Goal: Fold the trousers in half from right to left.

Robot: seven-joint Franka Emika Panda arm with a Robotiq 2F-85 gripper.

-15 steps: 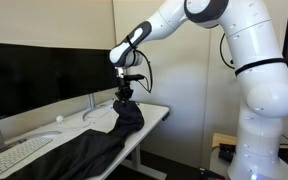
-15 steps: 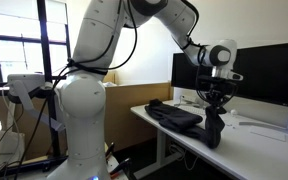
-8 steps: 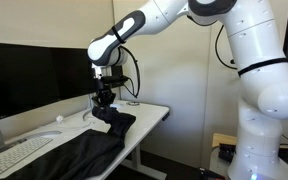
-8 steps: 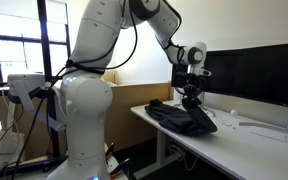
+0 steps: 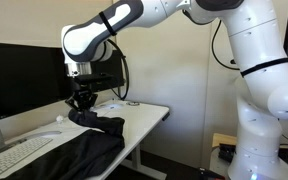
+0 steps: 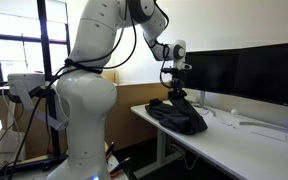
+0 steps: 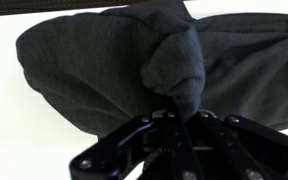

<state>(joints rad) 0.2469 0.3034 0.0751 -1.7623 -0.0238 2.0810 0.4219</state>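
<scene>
White office desk (image 5: 149, 112) against a pale wall, with dark monitors (image 5: 24, 75) standing along its back edge and a white keyboard (image 5: 14, 155) in front of them.

Well above the desk, the gripper (image 5: 82, 110) points straight down. Its jaws are pressed together on a bunched fold of the trousers (image 5: 79, 150). In the wrist view the gripper (image 7: 174, 110) bites a gathered knot of dark grey cloth, and the trousers (image 7: 84, 60) spread away from that knot in soft, rounded folds. The fingertips are buried in the fabric, so it is hard to say how many layers they hold.

From the pinch, the cloth hangs down and meets the rest of the garment, which lies limp and wrinkled on the desk. In both exterior views the raised part sits above the lower layer, so it looks as if one side is being carried over the other. Holding it by an edge, well above the surface, seems meant to let the cloth trail and lay itself down while the weight of the flat part anchors it.

From the opposite side, the gripper (image 6: 176, 92) and the trousers (image 6: 179, 115) sit near the desk's end, with bare white desk (image 6: 254, 150) stretching away. The white arm (image 5: 239, 60) reaches in from a tall base standing beside the desk.
</scene>
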